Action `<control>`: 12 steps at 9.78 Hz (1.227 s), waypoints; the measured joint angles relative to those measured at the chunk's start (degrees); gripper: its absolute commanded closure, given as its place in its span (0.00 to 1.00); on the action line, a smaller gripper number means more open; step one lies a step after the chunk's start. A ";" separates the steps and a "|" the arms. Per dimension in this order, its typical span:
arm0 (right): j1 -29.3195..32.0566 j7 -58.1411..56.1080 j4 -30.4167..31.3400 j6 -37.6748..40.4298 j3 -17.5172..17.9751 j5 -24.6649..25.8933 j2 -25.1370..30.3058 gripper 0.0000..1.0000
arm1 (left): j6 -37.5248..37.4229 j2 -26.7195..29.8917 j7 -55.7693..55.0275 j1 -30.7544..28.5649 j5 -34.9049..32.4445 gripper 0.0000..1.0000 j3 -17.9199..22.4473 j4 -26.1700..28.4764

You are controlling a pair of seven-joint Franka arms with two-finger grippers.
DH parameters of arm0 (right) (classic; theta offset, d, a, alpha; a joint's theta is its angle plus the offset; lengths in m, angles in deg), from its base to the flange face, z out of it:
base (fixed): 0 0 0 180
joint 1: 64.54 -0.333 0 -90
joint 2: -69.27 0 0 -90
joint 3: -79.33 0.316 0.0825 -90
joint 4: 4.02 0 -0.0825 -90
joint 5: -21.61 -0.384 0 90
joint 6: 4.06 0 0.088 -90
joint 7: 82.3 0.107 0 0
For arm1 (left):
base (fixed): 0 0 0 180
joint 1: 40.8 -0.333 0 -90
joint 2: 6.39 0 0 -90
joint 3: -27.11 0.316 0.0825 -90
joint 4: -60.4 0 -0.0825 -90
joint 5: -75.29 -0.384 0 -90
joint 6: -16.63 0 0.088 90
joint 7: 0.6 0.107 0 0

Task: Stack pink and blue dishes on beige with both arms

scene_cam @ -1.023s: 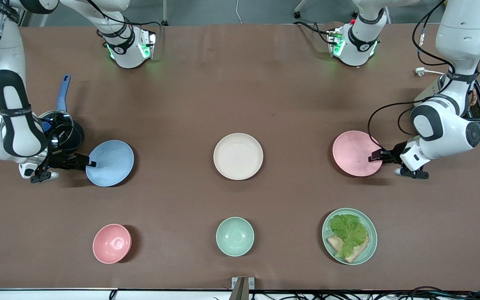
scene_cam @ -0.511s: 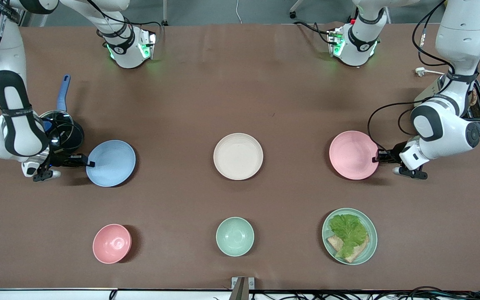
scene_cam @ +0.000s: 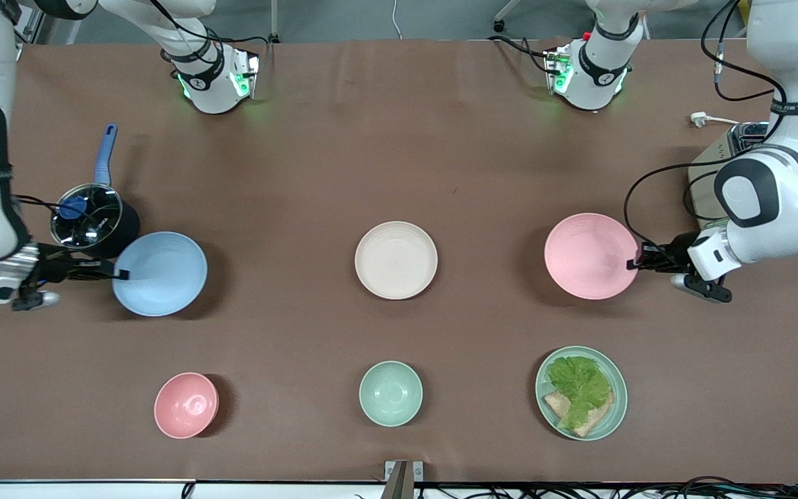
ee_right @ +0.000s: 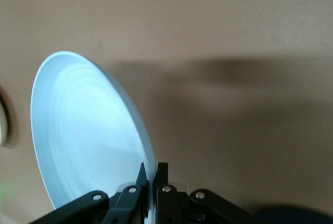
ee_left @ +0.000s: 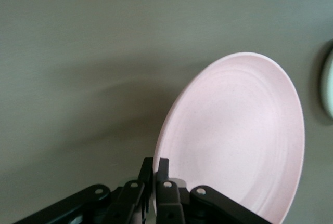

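Both plates have risen: right pincer (scene_cam: 120, 275) clamps the round matte light-blue plate (scene_cam: 160, 274) by its rim, left pincer (scene_cam: 634, 263) the matching pastel-pink plate (scene_cam: 589, 255), for carrying onto the cream-beige plate (scene_cam: 396, 260).

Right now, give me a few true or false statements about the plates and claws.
1. The left claw is shut on the pink plate's rim. True.
2. The blue plate is stacked on the beige plate. False: the right claw holds it, toward the right arm's end.
3. The beige plate has nothing on it. True.
4. The lettuce lies on the pink plate. False: it lies on the mint-green plate.
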 measured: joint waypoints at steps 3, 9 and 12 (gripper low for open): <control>-1.66 16.56 -8.26 7.08 3.92 5.88 3.25 0.99 | 3.80 -1.20 -16.48 0.89 0.00 1.00 -13.26 -1.20; -3.10 39.66 -8.93 4.94 19.24 12.19 6.42 0.99 | 27.73 -13.56 -44.35 5.94 -10.70 1.00 -27.60 -2.35; -4.47 44.12 -6.27 -0.11 22.63 12.32 6.42 0.99 | 30.67 -16.94 -62.81 9.15 -24.10 0.98 -30.73 -3.00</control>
